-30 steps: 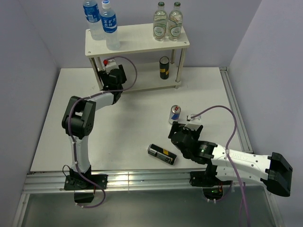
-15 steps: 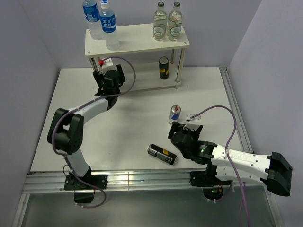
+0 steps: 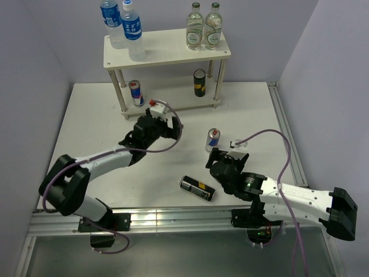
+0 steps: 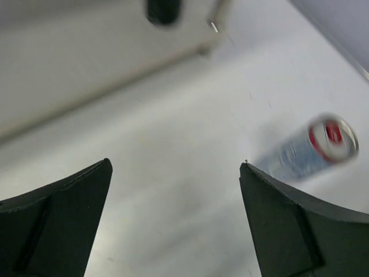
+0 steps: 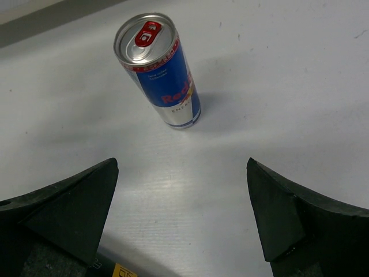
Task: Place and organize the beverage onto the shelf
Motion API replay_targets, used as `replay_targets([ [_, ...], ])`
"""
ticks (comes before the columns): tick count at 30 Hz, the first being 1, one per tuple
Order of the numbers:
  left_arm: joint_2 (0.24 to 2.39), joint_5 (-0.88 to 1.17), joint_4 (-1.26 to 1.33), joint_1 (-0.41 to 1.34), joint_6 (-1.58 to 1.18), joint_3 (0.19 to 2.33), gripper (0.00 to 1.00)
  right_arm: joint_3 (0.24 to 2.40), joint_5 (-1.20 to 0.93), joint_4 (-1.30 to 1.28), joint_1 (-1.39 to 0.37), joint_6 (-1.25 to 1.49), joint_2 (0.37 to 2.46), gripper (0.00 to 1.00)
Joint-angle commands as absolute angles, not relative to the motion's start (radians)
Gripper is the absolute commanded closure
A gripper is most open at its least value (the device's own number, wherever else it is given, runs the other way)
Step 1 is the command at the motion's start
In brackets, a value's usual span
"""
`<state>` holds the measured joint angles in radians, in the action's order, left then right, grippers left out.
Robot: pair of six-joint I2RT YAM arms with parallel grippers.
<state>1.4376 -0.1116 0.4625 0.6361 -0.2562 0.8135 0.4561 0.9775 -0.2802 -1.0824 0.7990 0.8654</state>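
A: Change against a second ago: the left arm has backed out from under the shelf (image 3: 221, 74). The left gripper (image 3: 168, 126) is now over the table (image 3: 86, 127) in front of it, jaws spread wide with nothing between them.

B: What stands where it was?

A: The shelved slim can (image 3: 136, 92), blue and silver, upright at the left end of the lower board (image 3: 173, 104) and clear of the fingers. The right arm is unchanged.

B: State of the right gripper (image 3: 226, 156)?

A: Released, jaws wide and empty. The loose slim can (image 5: 164, 75) stands upright on the table just beyond the fingertips, untouched. The left wrist view shows the same can blurred at its right edge.

B: Other drinks?

A: The shelved dark can (image 3: 200, 82), yellow-banded, is upright on the lower board toward the right. The fallen dark can (image 3: 197, 188) lies on its side on the table, near the right arm. Two water bottles (image 3: 132, 29) stand at the left end of the top board (image 3: 167, 52), and two green-capped bottles (image 3: 204, 26) at its right end.
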Motion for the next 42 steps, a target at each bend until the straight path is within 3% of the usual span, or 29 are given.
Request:
replay_targets([
  [1, 1.514, 0.133, 0.538, 0.704, -0.249, 0.785, 0.02, 0.471, 1.064, -0.317, -1.091, 0.867, 0.787, 0.01],
  [11, 1.759, 0.097, 0.661, 0.870, -0.258, 0.888, 0.04, 0.347, 1.144, -0.367, -1.091, 0.937, 0.436, 0.02],
  [33, 2.060, 0.006, 0.749, 0.931, -0.227, 1.176, 0.06, 0.354, 1.132, -0.327, -1.094, 0.904, 0.503, 0.01],
  [35, 2.092, 0.005, 0.732, 0.931, -0.232, 1.215, 0.31, 0.356, 1.131, -0.319, -1.095, 0.902, 0.509, 0.01],
  [37, 2.106, -0.050, 0.720, 0.931, -0.239, 1.238, 0.48, 0.360, 1.129, -0.324, -1.094, 0.902, 0.520, 0.00],
  [39, 2.099, -0.092, 0.713, 0.931, -0.248, 1.238, 0.94, 0.365, 1.129, -0.325, -1.095, 0.905, 0.532, 0.00],
  [40, 2.074, -0.125, 0.707, 0.931, -0.253, 1.220, 1.00, 0.365, 1.129, -0.327, -1.095, 0.907, 0.534, 0.00],
  [42, 2.033, -0.176, 0.719, 0.931, -0.239, 1.187, 1.00, 0.367, 1.129, -0.327, -1.095, 0.905, 0.537, 0.00],
])
